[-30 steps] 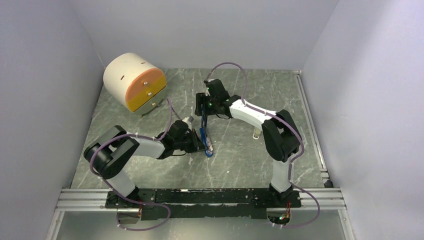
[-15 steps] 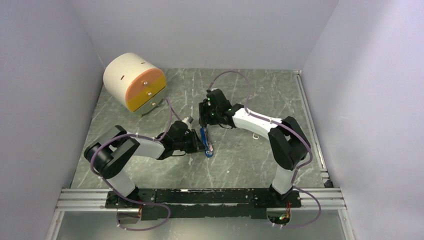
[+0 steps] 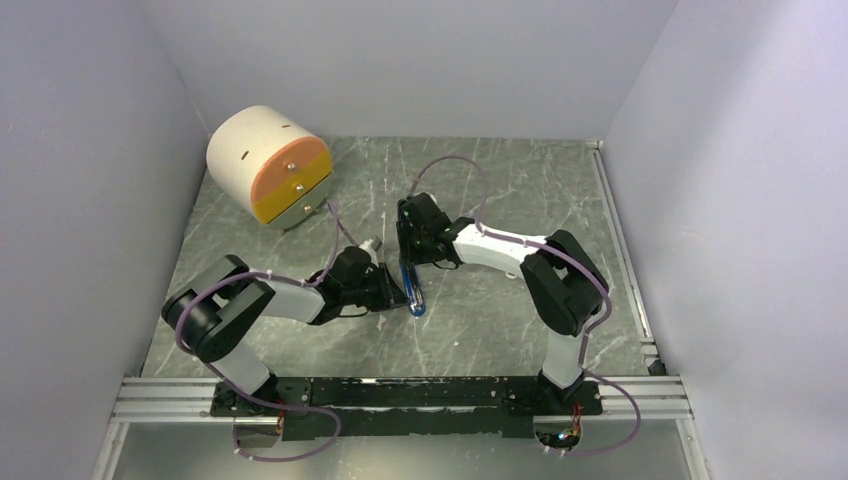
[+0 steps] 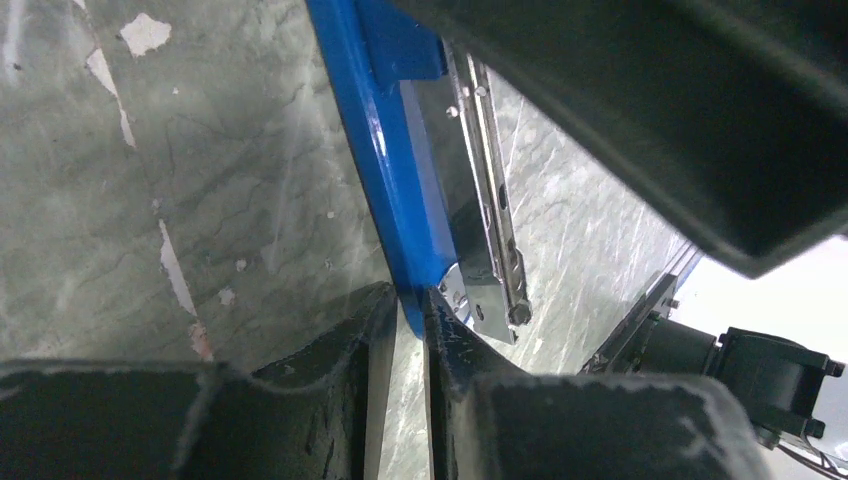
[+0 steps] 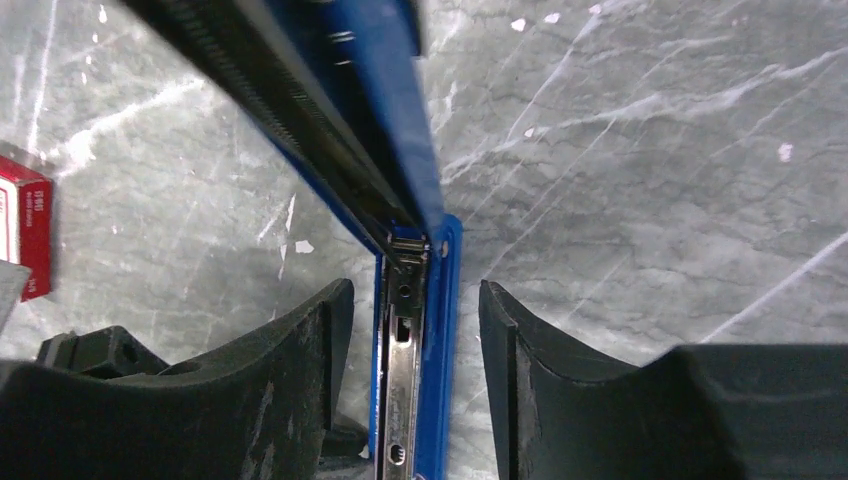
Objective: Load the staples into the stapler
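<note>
The stapler [image 3: 412, 288] sits mid-table, hinged open, its blue end pinched by the left gripper [image 4: 405, 305]. The right gripper [image 5: 410, 310] has swung in closer over it, spread wide astride the metal channel and holding nothing, probably lining up to work the magazine.
</note>
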